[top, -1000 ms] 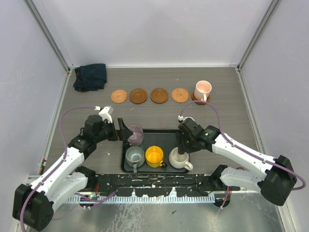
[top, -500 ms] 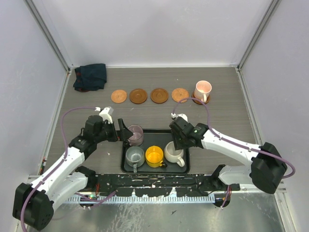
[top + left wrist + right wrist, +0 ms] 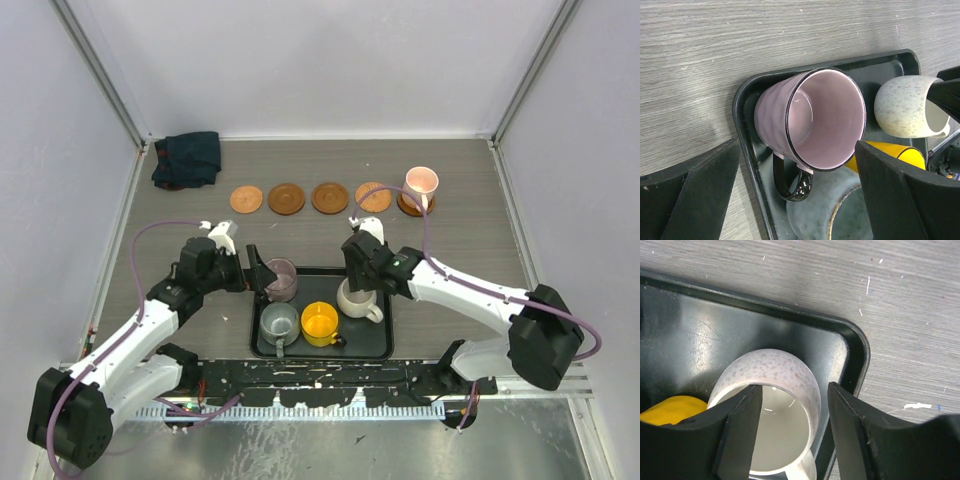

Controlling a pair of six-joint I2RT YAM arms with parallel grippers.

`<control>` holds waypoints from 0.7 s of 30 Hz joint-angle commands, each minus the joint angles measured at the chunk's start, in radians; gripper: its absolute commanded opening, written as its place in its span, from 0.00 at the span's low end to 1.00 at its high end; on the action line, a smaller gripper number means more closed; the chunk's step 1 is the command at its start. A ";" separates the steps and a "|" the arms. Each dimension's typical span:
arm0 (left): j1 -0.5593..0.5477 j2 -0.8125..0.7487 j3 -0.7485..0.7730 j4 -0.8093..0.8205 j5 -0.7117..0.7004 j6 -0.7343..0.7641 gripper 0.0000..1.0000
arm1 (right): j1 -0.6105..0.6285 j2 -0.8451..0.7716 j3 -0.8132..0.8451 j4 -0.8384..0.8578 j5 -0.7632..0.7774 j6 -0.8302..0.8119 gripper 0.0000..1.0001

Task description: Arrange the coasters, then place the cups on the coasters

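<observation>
Four bare brown coasters (image 3: 286, 198) lie in a row at the back. A fifth coaster (image 3: 409, 209) carries the pink cup (image 3: 421, 183). The black tray (image 3: 320, 281) holds the purple cup (image 3: 825, 117), grey-green cup (image 3: 279, 322), yellow cup (image 3: 320, 323) and cream cup (image 3: 772, 372). My left gripper (image 3: 797, 145) is open, one finger on each side of the purple cup, apart from it. My right gripper (image 3: 795, 390) is open over the cream cup (image 3: 357, 298), one finger inside, one outside its wall, with a gap showing.
A dark blue cloth (image 3: 187, 158) lies bunched in the back left corner. Grey walls close in the table on three sides. The tray's raised rim (image 3: 860, 347) runs just right of the cream cup.
The right arm swung left and back, and the cream cup went with it from the tray's front right corner toward its back middle. The left arm stayed put.
</observation>
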 commanded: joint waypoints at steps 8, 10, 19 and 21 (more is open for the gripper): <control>-0.004 -0.009 0.006 0.060 0.026 0.003 0.98 | 0.005 -0.255 0.035 -0.048 -0.045 -0.049 0.78; -0.004 -0.014 0.004 0.058 0.022 0.002 0.98 | 0.004 -0.293 0.044 -0.099 -0.074 -0.075 0.79; -0.004 -0.019 0.001 0.059 0.019 0.000 0.98 | 0.005 -0.270 -0.057 -0.174 -0.223 -0.077 0.78; -0.004 -0.018 0.000 0.055 0.019 0.000 0.98 | 0.006 -0.294 -0.087 -0.173 -0.238 -0.066 0.78</control>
